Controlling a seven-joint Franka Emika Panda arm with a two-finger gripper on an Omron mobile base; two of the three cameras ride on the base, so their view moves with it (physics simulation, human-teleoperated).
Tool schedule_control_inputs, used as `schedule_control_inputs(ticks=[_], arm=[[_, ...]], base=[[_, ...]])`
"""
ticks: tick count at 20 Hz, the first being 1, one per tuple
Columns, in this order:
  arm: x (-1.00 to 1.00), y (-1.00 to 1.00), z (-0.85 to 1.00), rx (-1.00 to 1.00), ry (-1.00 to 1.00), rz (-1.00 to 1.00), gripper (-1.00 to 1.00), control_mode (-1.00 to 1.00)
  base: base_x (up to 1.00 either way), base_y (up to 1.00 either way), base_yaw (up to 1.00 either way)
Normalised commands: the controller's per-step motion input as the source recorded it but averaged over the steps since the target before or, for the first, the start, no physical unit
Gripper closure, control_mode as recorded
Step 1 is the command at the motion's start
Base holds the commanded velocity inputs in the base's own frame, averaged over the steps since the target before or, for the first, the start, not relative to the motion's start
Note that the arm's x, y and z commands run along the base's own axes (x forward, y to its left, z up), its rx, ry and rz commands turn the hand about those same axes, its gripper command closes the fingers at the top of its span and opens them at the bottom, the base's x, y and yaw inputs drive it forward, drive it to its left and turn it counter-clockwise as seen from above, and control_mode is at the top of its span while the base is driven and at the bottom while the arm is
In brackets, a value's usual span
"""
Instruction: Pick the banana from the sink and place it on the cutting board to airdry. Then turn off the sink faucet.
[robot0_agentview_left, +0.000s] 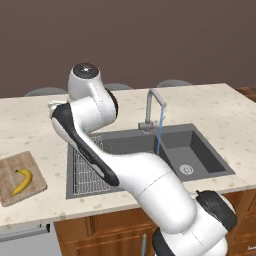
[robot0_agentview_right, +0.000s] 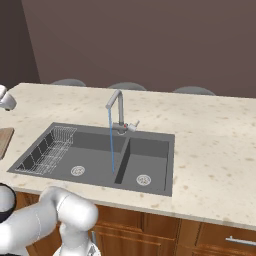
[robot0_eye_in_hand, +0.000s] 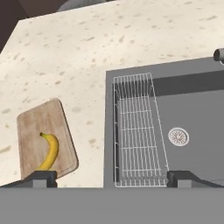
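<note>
Banana (robot0_agentview_left: 22, 181) is lying flat on the cutting board (robot0_agentview_left: 10, 172), left of the sink (robot0_agentview_left: 200, 145) on the counter (robot0_agentview_left: 210, 102), so the first half looks done. Water is running from the faucet (robot0_agentview_left: 152, 107) into the basin, so that's your job now. Your gripper (robot0_eye_in_hand: 111, 178) is spread wide and holding nothing, looking down over the wire rack (robot0_eye_in_hand: 138, 127) and the board. Swing right toward the faucet's base, where the small handle (robot0_agentview_right: 133, 126) sticks out. Come in low and level, meet the handle squarely, and push it steadily instead of swatting the thin stem.
</note>
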Motion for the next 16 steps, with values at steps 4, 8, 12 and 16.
schedule_control_inputs(ticks=[4,8,12,16], arm=[[-0.72,-0.99,-0.07,0.00,-0.23,0.05,-1.00,-1.00],[-0.81,-1.00,0.13,0.05,-0.15,0.04,-1.00,-1.00],[-0.71,-0.94,0.55,0.04,-0.03,0.03,-1.00,-1.00],[-0.56,-0.68,0.93,0.00,0.00,0.00,-1.00,-1.00]], base=[[0.00,0.00,0.00],[0.00,0.00,0.00],[0.00,0.00,0.00],[0.00,0.00,0.00]])
